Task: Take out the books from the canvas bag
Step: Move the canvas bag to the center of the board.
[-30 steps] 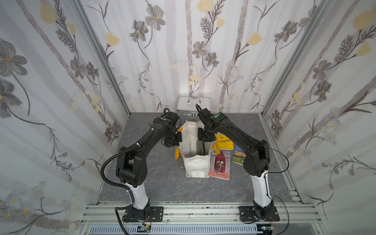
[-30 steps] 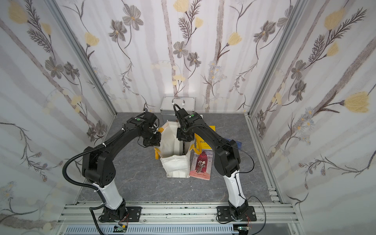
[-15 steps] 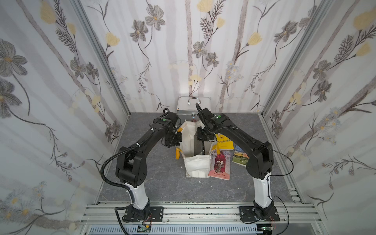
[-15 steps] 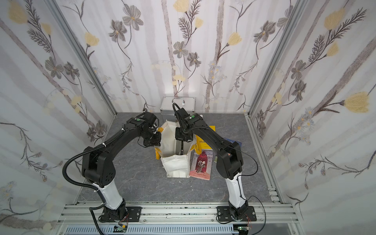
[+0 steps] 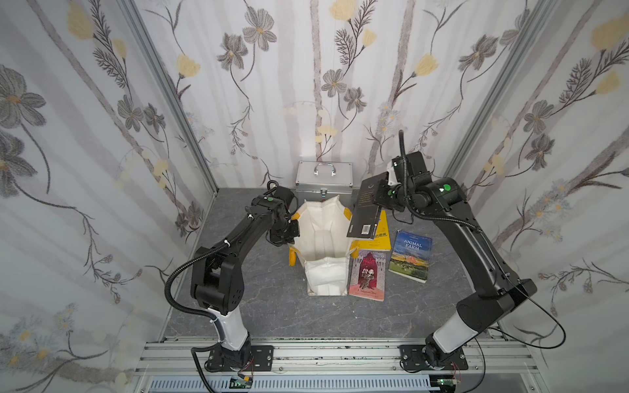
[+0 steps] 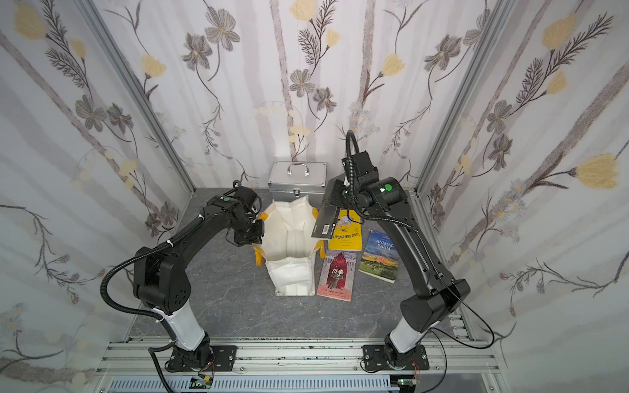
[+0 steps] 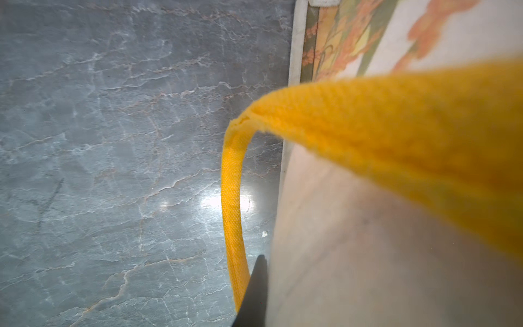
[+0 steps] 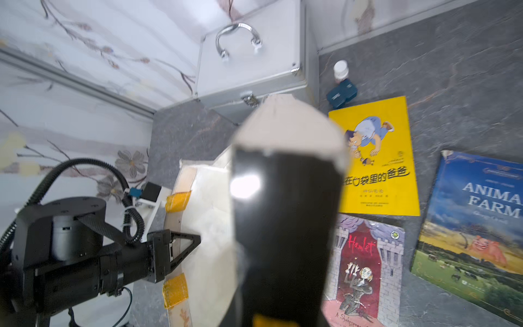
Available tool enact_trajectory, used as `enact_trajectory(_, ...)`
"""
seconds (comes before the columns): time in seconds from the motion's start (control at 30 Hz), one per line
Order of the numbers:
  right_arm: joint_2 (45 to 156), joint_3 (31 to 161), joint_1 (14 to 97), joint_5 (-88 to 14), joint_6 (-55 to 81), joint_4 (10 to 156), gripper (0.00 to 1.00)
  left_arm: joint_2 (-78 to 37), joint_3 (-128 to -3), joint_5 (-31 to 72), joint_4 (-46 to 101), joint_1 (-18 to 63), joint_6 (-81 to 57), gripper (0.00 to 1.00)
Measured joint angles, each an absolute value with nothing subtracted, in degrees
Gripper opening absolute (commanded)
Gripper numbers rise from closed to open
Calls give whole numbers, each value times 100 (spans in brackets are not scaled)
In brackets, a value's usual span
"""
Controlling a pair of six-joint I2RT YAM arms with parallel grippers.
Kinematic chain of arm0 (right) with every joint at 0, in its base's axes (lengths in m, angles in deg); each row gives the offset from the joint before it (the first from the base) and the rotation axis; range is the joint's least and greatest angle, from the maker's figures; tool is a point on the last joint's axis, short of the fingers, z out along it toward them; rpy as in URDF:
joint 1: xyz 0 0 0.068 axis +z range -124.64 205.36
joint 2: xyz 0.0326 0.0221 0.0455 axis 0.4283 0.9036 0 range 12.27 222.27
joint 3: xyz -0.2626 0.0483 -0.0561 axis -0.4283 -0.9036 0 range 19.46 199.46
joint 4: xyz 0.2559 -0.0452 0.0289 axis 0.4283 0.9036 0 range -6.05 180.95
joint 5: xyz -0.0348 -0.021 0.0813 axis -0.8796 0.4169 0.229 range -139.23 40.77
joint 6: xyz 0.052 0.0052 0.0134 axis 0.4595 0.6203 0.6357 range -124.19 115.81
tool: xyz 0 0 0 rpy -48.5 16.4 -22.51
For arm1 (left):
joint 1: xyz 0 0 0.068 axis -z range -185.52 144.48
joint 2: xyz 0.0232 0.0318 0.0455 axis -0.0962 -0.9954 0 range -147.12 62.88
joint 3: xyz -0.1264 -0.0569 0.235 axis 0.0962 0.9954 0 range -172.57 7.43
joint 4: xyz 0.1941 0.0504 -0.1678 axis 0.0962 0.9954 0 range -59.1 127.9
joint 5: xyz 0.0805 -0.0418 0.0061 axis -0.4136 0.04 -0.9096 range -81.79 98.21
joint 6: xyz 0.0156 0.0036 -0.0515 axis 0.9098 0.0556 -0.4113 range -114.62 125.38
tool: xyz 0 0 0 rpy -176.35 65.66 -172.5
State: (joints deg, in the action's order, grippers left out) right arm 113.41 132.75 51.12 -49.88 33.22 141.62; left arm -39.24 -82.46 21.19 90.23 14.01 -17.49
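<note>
1. Pinches the left rim of the canvas bag with the left tool, jaws closed on the cream fabric between the two ends of a yellow strap.
2. Stands upright on the grey marbled bench, mouth spread wide, in front of a silver case at the back wall.
3. Clamps the black book by its upper edge in the right tool, jaws closed on it. Hangs tilted in the air, fully out of the bag, over the bag's right rim, barcode end lowest.
4. Lies flat just right of the bag, cover up: the red Hamlet paperback.
5. Lies flat behind it, partly hidden under the raised black book in both top views: the yellow cartoon book.
6. Lies flat farthest right, slightly skewed, just beside the other two: the blue Animal Farm paperback.
</note>
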Motion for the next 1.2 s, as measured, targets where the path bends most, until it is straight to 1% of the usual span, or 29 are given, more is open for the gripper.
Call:
enact_trajectory(0.13,11142,13153,4747,-5440,3204,14262,0,-3850,-8270,1887,9161,1132,-1749,0)
enact_trajectory(0.23,11332,13177,4705,-5742,3064,14562,0,-3832,-8327,1721,9286,835,-1801,0)
enact_trajectory(0.33,11990,13262,4749,-6015,3007,15021,1,-3911,-8606,1581,9458,621,-1893,0)
enact_trajectory(0.43,12921,13422,5014,-6421,2918,15462,1,-4055,-8941,1542,9526,579,-1928,0)
enact_trajectory(0.6,14429,14484,5543,-6848,2747,15915,3,-4213,-9199,1592,9594,544,-1928,0)
enact_trajectory(0.67,14899,14838,5619,-6883,2743,15908,4,-4213,-9208,1596,9622,518,-1926,0)
enact_trajectory(0.73,15188,14963,5687,-6767,2706,15803,9,-4213,-9208,1605,9631,485,-1926,0)
enact_trajectory(0.83,15430,14993,5776,-6275,2773,15476,11,-4213,-9208,1620,9679,415,-1913,0)
enact_trajectory(0.9,15485,14788,5855,-5842,2961,14944,12,-4211,-9208,1614,9712,361,-1898,0)
enact_trajectory(0.93,15483,14632,5892,-5680,3062,14662,15,-4206,-9208,1596,9727,336,-1898,0)
enact_trajectory(0.97,15483,14510,5949,-5519,3169,14380,33,-4204,-9218,1581,9749,315,-1895,0)
enact_trajectory(1.0,15487,14445,5991,-5385,3289,14138,61,-4204,-9245,1572,9777,293,-1891,0)
enact_trajectory(1.03,15511,14434,6023,-5237,3407,13904,69,-4204,-9269,1559,9797,284,-1880,0)
enact_trajectory(1.07,15533,14434,6047,-5053,3519,13613,73,-4204,-9310,1539,9819,273,-1880,0)
enact_trajectory(1.13,15551,14436,6082,-4686,3731,13038,77,-4217,-9385,1504,9849,253,-1860,0)
enact_trajectory(1.2,15492,14359,6085,-4564,3895,12625,82,-4320,-9524,1491,9887,197,-1845,0)
